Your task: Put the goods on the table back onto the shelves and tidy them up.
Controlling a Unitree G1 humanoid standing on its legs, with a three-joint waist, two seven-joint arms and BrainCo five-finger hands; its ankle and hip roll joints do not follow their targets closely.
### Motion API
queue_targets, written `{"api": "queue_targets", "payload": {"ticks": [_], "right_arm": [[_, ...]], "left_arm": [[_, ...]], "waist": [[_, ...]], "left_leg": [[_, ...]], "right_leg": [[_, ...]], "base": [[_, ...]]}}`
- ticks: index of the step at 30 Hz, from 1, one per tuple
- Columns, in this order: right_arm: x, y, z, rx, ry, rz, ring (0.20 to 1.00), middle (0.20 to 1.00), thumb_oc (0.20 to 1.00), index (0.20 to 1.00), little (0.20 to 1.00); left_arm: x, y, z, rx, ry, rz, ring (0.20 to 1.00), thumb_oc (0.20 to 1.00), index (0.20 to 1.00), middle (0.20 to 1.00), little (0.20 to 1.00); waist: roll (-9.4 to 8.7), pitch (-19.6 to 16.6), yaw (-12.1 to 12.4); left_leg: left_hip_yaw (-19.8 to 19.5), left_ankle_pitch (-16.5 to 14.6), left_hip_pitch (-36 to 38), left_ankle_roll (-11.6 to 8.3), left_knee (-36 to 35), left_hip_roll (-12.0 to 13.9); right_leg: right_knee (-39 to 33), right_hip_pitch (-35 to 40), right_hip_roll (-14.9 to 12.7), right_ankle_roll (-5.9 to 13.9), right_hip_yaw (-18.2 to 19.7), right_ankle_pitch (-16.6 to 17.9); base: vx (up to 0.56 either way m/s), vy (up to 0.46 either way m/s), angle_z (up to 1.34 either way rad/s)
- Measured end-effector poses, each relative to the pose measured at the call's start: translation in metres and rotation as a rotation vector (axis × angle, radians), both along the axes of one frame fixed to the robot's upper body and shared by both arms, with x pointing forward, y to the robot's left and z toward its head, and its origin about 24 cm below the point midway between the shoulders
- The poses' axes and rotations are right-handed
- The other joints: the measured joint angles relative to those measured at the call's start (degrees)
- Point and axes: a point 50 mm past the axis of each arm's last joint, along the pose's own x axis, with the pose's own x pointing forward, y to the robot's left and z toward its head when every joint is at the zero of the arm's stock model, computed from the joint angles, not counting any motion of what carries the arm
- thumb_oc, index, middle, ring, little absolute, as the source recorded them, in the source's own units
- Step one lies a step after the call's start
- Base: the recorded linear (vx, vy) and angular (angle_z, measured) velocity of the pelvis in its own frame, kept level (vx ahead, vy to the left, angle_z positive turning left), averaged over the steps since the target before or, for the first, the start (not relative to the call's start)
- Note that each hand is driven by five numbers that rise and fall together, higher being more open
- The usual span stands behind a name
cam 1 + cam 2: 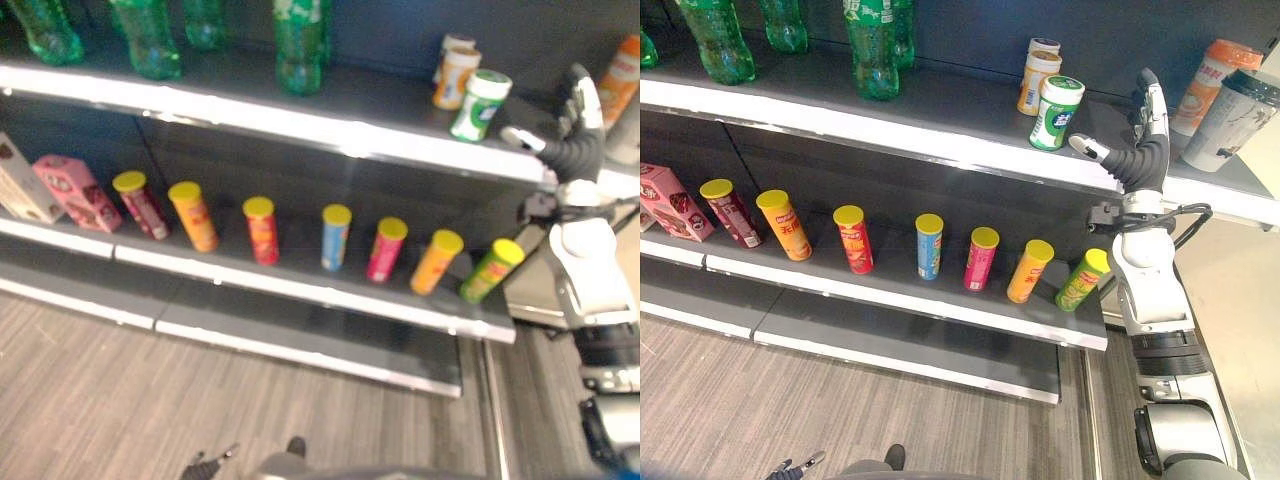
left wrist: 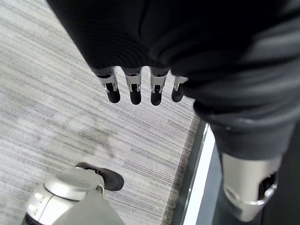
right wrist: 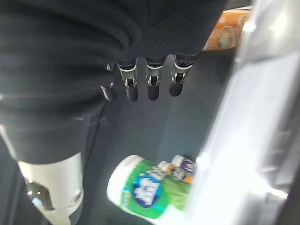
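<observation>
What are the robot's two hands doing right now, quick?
Left hand: open, fingers straight, holding nothing, hanging over the floor.
Right hand: open, fingers straight, holding nothing, raised at the upper shelf beside the green-and-white canister.

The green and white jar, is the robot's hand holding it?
No, the green and white jar stands on the upper shelf, apart from the open right hand.

the open right hand [image 1: 1143, 130] is raised at bare dark upper shelf [image 1: 970, 100] between a leaning green-and-white lidded canister [image 1: 1056, 112] and an orange paper cup [image 1: 1203, 75]; green plastic bottles [image 1: 872, 45] crowd the left.
</observation>
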Motion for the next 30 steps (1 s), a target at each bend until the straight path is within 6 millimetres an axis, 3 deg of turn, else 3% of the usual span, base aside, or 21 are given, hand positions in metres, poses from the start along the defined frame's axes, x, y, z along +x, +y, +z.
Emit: {"api": "queue_targets", "payload": {"ticks": [2, 7, 20, 30], "right_arm": [[0.004, 0.000, -0.007, -0.018, 0.043, 0.011, 1.000, 1.000, 1.000, 1.000, 1.000], [0.017, 0.012, -0.003, -0.056, 0.094, 0.088, 1.000, 1.000, 1.000, 1.000, 1.000], [0.038, 0.030, 0.014, -0.075, 0.134, 0.177, 1.000, 1.000, 1.000, 1.000, 1.000], [0.043, 0.038, 0.009, -0.074, 0.170, 0.213, 1.000, 1.000, 1.000, 1.000, 1.000]], "left_arm": [[-0.002, -0.001, -0.001, -0.005, 0.013, 0.002, 1.000, 1.000, 1.000, 1.000, 1.000], [-0.001, -0.004, -0.002, -0.013, 0.018, -0.002, 1.000, 1.000, 1.000, 1.000, 1.000], [-0.004, -0.004, -0.003, -0.015, 0.034, 0.003, 1.000, 1.000, 1.000, 1.000, 1.000], [-0.009, -0.007, -0.005, -0.024, 0.054, 0.011, 1.000, 1.000, 1.000, 1.000, 1.000]], "waist": [[0.63, -0.1, -0.4], [1.65, -0.2, -1.4], [2.16, -0.5, -1.9], [2.35, -1.4, -1.7]], "left_leg": [[0.1, 0.0, 0.1, -0.06, 0.2, 0.1], [0.2, -0.4, 0.9, -0.54, -0.1, 0.3], [0.1, -0.3, 0.8, -0.34, -0.1, 0.3], [0.0, -0.4, 0.8, -0.53, -0.1, 0.3]], "right_leg": [[0.0, 0.1, 0.1, 0.00, 0.0, 0.0], [0.0, 0.8, 0.2, -0.02, 0.1, 0.0], [0.0, 0.8, 0.3, -0.06, 0.0, 0.0], [0.0, 0.8, 0.3, -0.08, -0.1, 0.0]], "base": [[0.00, 0.000, 0.00], [0.00, 0.000, 0.00], [0.00, 0.000, 0.00], [0.00, 0.000, 0.00]]}}
